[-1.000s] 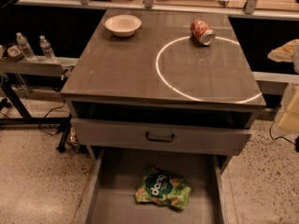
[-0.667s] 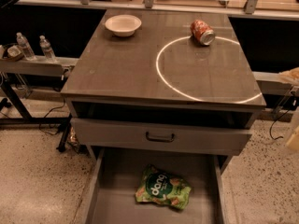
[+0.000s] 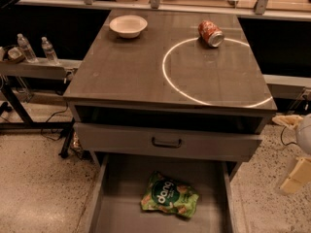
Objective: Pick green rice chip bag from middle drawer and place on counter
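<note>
- Glossy grey-brown tabletop [image 3: 126, 76] stood above the open grey metal drawer [image 3: 121, 200].
- Crinkly green snack bag [image 3: 170, 198] lay on the drawer floor.
- Cream hand [image 3: 296, 174] hung at the right edge; its grip was open.

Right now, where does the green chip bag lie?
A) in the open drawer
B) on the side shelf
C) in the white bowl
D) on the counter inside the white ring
A: the green chip bag lies in the open drawer; the gripper is at the right edge, apart from it.

Cream blocky tool [image 3: 295, 177] under whitish rounded arm [image 3: 306, 134], right edge.
</note>
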Tool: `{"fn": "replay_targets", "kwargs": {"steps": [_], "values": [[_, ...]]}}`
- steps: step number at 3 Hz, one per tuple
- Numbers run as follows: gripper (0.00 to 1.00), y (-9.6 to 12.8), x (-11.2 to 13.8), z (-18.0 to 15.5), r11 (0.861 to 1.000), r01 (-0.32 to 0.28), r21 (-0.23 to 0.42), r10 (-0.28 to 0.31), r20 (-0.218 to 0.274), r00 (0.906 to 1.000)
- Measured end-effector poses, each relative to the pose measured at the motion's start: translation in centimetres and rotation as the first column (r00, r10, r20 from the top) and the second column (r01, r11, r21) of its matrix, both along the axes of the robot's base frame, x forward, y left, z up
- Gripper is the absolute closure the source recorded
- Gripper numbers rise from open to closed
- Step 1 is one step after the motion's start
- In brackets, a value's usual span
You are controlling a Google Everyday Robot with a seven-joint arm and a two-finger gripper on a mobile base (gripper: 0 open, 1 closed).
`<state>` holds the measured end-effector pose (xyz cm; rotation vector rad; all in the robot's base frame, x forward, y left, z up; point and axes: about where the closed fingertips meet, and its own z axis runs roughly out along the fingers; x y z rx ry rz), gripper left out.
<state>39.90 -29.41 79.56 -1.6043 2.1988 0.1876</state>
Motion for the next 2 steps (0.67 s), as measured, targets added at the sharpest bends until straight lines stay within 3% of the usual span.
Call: {"fn": "replay_targets", "kwargs": {"steps": [1,2], "values": [[0.00,0.4,-0.3,-1.1,1.000,-0.009,0.029,0.009,0.002,1.0000],[0.00,1.5,-2.0,-6.7,0.994,0.028,0.102,-0.024,-0.036,0.9991]]}}
